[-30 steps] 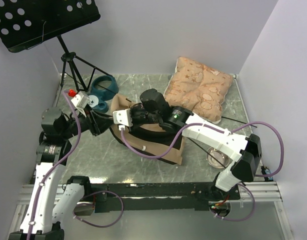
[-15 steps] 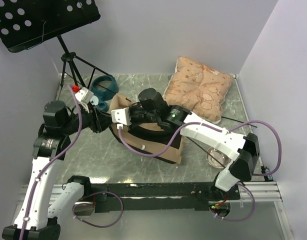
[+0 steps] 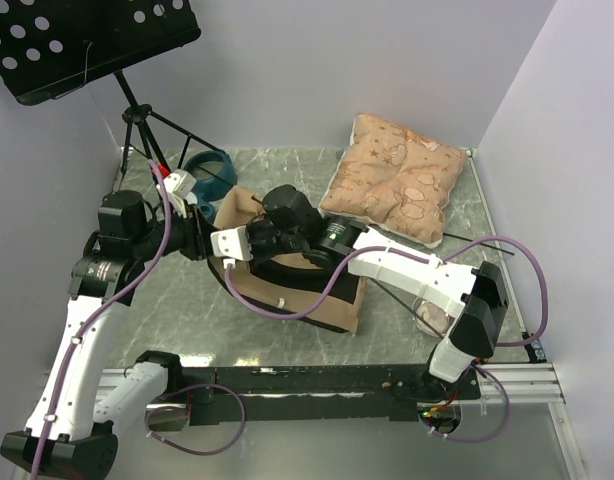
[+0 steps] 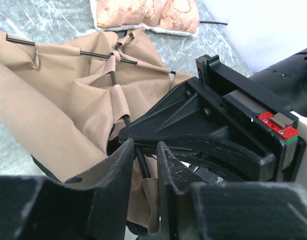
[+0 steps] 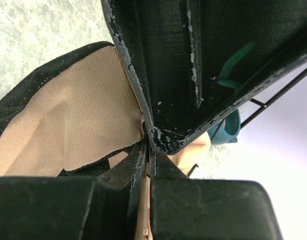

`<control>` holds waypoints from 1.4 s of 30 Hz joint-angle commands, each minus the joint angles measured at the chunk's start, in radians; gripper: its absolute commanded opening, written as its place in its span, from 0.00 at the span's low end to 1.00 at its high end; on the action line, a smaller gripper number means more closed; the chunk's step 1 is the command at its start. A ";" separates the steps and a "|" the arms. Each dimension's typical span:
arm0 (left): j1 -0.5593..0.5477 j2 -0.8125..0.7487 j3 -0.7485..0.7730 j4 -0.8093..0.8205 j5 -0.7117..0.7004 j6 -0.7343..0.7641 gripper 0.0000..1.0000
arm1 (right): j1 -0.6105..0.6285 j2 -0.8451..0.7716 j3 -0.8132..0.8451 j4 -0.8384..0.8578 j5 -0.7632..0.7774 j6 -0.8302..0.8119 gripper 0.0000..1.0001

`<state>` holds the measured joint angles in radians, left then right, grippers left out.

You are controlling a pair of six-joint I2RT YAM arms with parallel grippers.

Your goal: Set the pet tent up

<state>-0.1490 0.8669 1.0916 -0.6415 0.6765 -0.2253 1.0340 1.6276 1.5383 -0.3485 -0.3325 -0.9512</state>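
Grey marble table [image 3: 187,300], white walls. Pet tent [image 3: 342,315] partly raised at table centre, cushion [image 3: 397,185] far right of it. Left gripper [image 4: 144,147] slightly open, thin black pole [image 4: 124,117] between fingers, not clearly pinched. Right gripper [image 5: 147,150] fully closed at tent fabric; cannot tell if holding anything.

Bright, even light — wrist-view foregrounds blurred

Grey marble table [image 3: 187,300] with tent [image 3: 322,308], cushion [image 3: 397,180], bowl [image 3: 213,170]

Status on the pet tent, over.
Left hand open astride a pole. Right hand shut beside it. Pet tent partly raised. Purple cable drapes over it.
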 commanded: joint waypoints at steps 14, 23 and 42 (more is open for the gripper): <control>0.015 -0.020 0.174 -0.184 0.026 0.038 0.58 | 0.000 -0.032 -0.032 0.000 -0.010 0.005 0.00; 0.057 -0.129 0.149 -0.317 -0.090 0.101 0.44 | -0.002 -0.037 -0.032 -0.001 -0.016 -0.003 0.00; 0.058 0.043 0.278 -0.598 0.012 0.534 0.28 | -0.002 -0.032 -0.009 -0.003 -0.026 0.003 0.00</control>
<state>-0.0940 0.8936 1.3575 -1.2194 0.6086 0.2440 1.0363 1.6272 1.5177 -0.3363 -0.3534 -0.9516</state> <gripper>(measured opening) 0.299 0.034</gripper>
